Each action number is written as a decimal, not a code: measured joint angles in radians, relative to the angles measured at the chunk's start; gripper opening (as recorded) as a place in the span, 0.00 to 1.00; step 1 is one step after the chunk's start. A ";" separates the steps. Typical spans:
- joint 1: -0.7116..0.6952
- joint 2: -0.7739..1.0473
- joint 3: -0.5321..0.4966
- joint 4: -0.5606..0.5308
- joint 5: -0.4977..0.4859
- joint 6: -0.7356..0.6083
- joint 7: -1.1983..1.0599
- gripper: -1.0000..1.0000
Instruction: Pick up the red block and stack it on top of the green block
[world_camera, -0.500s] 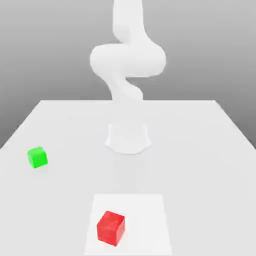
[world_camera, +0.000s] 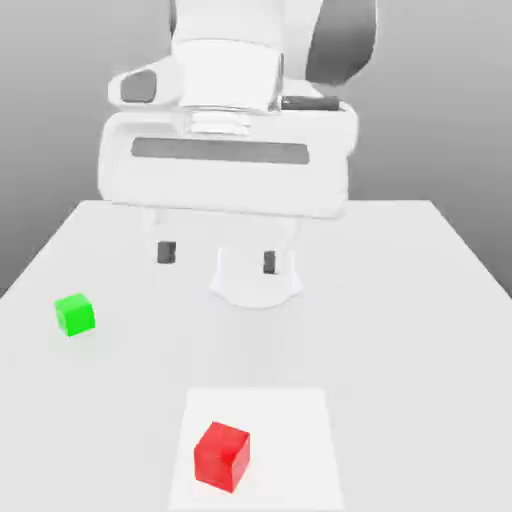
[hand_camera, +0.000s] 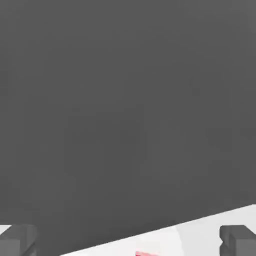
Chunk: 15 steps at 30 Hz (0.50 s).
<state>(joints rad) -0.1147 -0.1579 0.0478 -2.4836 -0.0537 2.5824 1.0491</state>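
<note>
The red block (world_camera: 221, 456) rests on a lighter square patch of the table near the front edge. A sliver of the red block (hand_camera: 146, 253) also shows in the hand view, between the fingertips (hand_camera: 238, 239). The green block (world_camera: 75, 314) sits apart on the table toward the exterior view's left. My gripper (world_camera: 217, 257) hangs high above the table, roughly over the red block, open with nothing between its dark fingertips (world_camera: 166, 252).
The white table (world_camera: 420, 330) stretches wide around both blocks. The arm's round base (world_camera: 257, 285) stands at the table's middle, behind the red block. A grey backdrop lies beyond the far edge.
The hand has swung forward and now looms large in the exterior view, fingers pointing down. Both blocks lie where they were.
</note>
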 joint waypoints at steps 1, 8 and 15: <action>-0.003 0.036 -0.001 -0.010 0.000 0.016 0.012 0.50; -0.015 0.288 -0.009 -0.079 0.032 0.133 0.069 0.50; -0.006 0.493 -0.022 -0.060 0.022 0.296 0.086 0.00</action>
<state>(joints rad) -0.1206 0.3347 0.0254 -2.5436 -0.0315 2.8784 1.1348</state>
